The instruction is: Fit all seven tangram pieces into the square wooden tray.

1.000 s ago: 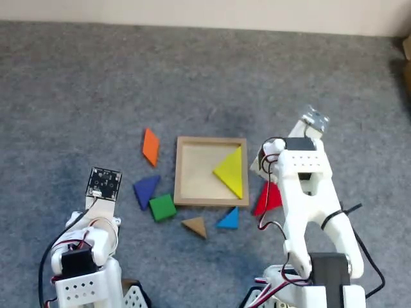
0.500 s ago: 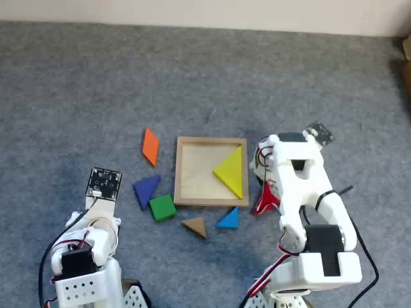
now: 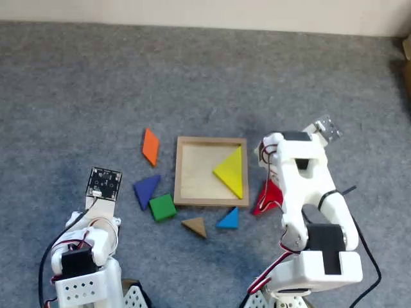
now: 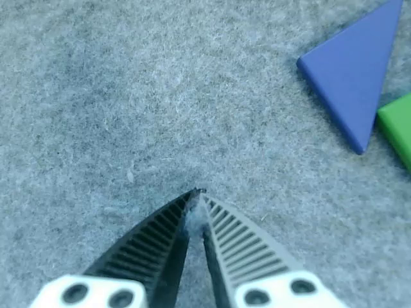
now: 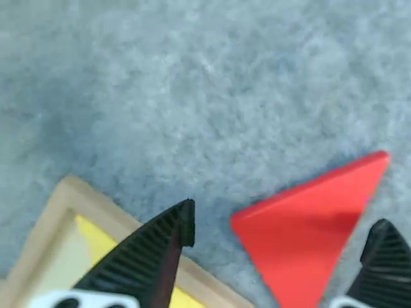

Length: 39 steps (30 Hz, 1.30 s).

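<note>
Right end effector (image 5: 282, 232) open; red triangle (image 5: 311, 215) lies flat on the desk (image 5: 225, 83) between its fingertips, tray (image 5: 67, 192) rim just beside one finger. Lower squarely, close across opposite edges, avoid the rim. Left end effector (image 4: 196, 199) closed.

The grey, felt-like worktop (image 3: 77, 83) carries a wooden tray (image 3: 211, 139) near its middle. Left of the tray lie an orange piece (image 3: 150, 146), a blue triangle (image 3: 146, 188) and, just beside it, a green square (image 3: 162, 207). Along the tray's near side lie a brown triangle (image 3: 195, 226) and a small blue triangle (image 3: 228, 219). A red triangle (image 3: 264, 200) lies just right of the tray.
</note>
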Each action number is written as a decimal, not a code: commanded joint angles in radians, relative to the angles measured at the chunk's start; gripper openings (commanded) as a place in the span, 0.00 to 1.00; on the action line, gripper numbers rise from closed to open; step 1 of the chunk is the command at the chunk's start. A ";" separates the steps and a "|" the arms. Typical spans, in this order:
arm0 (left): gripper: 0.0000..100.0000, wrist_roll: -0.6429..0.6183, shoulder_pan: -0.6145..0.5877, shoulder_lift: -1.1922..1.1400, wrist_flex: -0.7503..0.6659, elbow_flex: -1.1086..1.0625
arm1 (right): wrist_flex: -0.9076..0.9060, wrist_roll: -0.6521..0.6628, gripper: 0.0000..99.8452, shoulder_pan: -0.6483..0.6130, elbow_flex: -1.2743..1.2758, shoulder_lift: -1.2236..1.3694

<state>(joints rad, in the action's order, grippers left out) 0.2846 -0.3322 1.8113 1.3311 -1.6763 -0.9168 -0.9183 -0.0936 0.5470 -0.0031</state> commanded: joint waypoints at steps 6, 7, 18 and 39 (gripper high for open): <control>0.01 -0.006 -0.005 0.005 0.003 -0.019 | 0.022 -0.002 0.39 0.016 0.039 -0.008; 0.01 -0.006 -0.005 0.005 0.003 -0.019 | 0.024 -0.002 0.39 0.013 0.045 -0.008; 0.01 -0.006 -0.005 0.005 0.003 -0.019 | 0.028 -0.003 0.39 0.004 0.054 -0.007; 0.01 -0.006 -0.005 0.005 0.003 -0.019 | -0.048 -0.008 0.29 0.005 0.053 0.056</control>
<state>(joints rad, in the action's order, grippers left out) 0.2846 -0.3322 1.8113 1.3311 -1.6763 -0.9367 -0.9183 -0.0890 0.5838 0.0921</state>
